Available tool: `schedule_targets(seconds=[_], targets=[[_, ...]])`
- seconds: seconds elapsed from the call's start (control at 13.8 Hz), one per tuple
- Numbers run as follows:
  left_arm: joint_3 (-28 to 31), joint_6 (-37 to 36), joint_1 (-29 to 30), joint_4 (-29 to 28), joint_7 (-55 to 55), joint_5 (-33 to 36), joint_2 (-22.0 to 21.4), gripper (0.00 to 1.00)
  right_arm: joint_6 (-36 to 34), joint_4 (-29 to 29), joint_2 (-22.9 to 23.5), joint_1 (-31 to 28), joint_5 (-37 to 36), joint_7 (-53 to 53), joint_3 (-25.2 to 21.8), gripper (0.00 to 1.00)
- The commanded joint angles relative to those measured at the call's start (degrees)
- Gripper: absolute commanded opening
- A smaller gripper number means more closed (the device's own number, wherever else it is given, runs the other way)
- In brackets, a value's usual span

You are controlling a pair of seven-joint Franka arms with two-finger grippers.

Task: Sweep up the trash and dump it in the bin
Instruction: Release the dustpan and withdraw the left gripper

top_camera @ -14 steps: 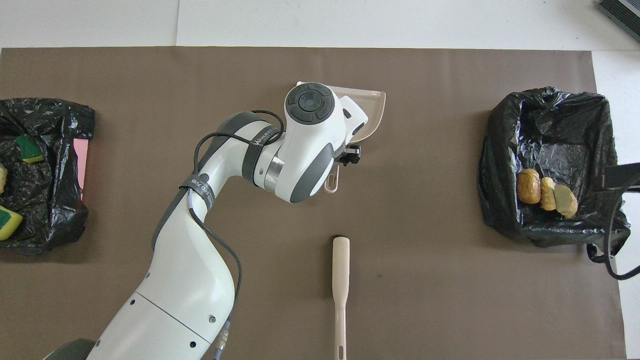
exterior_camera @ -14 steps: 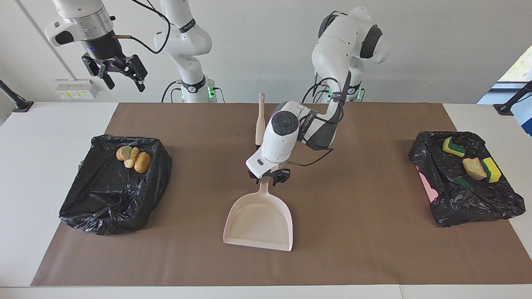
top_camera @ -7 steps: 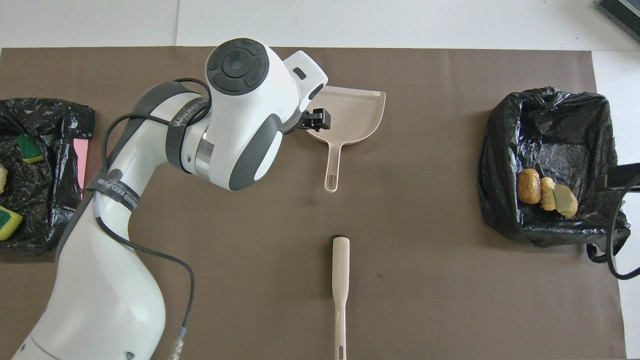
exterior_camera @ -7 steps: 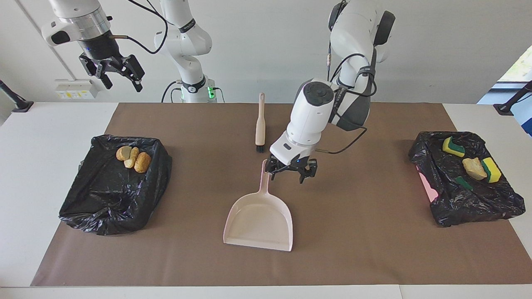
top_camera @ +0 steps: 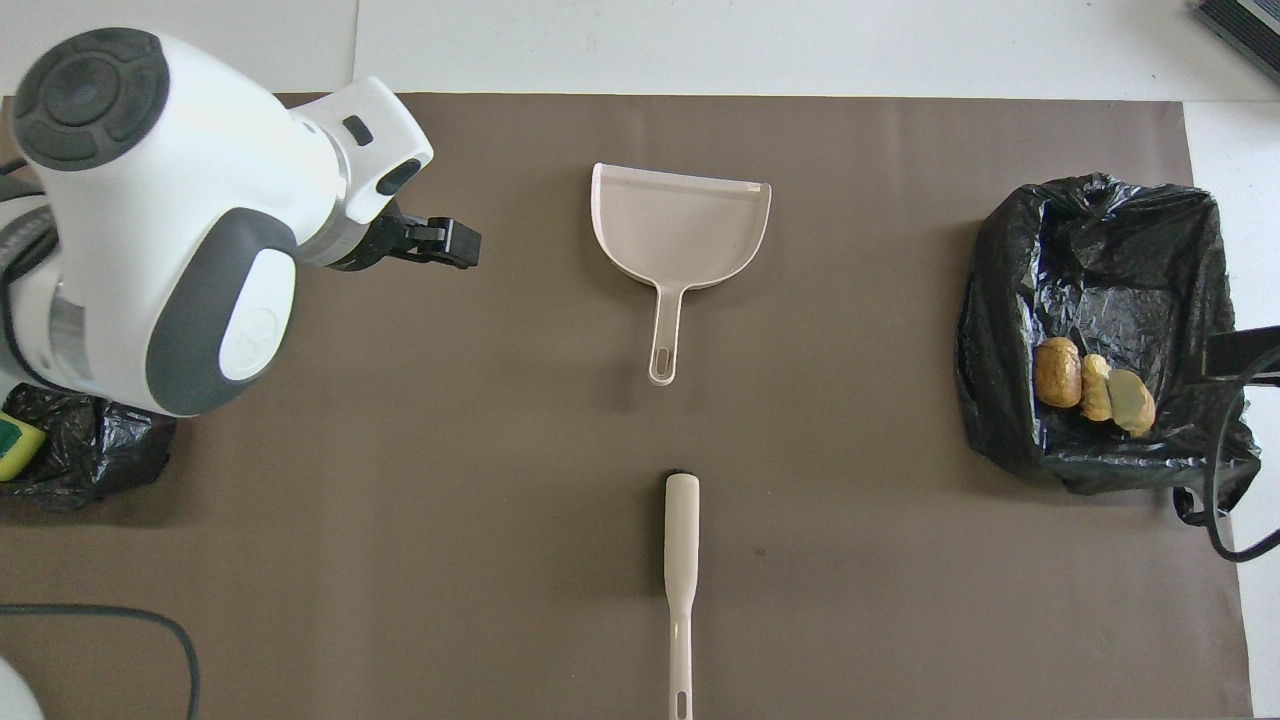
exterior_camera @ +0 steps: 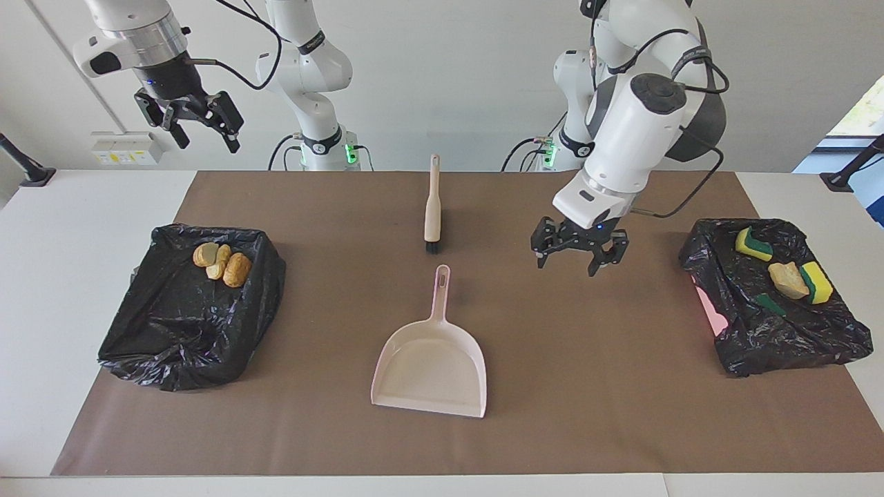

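Pastries: three pastries (exterior_camera: 221, 262), touching in a row, in the bin (exterior_camera: 186, 324) at the right arm's end of the counter.
Sponges: three sponges (exterior_camera: 753, 244), one bread chunk (exterior_camera: 787, 279), in the second bin (exterior_camera: 773, 331) at the left arm's end.
Dustpan: one dustpan (exterior_camera: 431, 359), flat on the brown mat (exterior_camera: 587, 386), mid-counter.
Brush: one brush (exterior_camera: 432, 203), nearer the robots than the dustpan, apart from it.
Left tool (exterior_camera: 579, 252): open, holding nothing, over the mat between dustpan and sponge bin.
Right tool (exterior_camera: 200, 128): open, empty, raised and waiting at its own end.
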Motion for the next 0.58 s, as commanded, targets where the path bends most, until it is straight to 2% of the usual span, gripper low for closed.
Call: schedule_targets(seconds=[0.0,0.29,0.51], targets=[[-0.56,-4.83,3.99,-4.26,5.21,0.71,-7.15,1.0,-0.55,-0.05,-0.42,2.34,-0.93,-1.27,-2.23,1.0],[-0.3,-13.1,8.66,-3.21,9.88,0.97,-12.69,1.0,-0.55,-0.05,-0.43,2.69,-0.32,-1.36,-1.61,1.0],[-0.3,-21.43,9.19,2.13,12.78,6.33,-13.67,1.0,-0.55,-0.05,-0.51,2.69,-0.23,-1.36,-1.53,1.0]])
